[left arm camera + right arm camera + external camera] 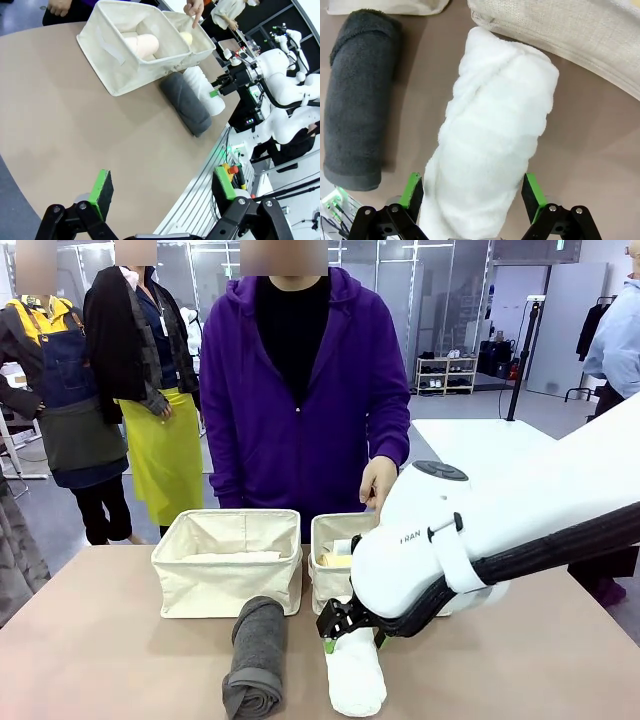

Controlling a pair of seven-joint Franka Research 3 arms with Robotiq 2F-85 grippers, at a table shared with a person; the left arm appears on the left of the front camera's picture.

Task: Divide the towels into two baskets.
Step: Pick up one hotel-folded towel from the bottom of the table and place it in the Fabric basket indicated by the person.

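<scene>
White towel [490, 135] on desk [590, 150], straddled by my right pincer [472, 187], spread, not squeezing yet. Long axis runs straight ahead, toward basket [580, 35] just beyond. My left pincer [162, 182] spread, well apart; right nearer.

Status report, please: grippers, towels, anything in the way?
Right gripper open, astride white towel on table. Left gripper open, above table. Grey towel alongside; person's hand at basket.

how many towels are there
4: dark grey towel and white towel on the table, white inside the open right gripper; peach towel in left basket, yellow towel in right basket; others may hide inside.
</scene>
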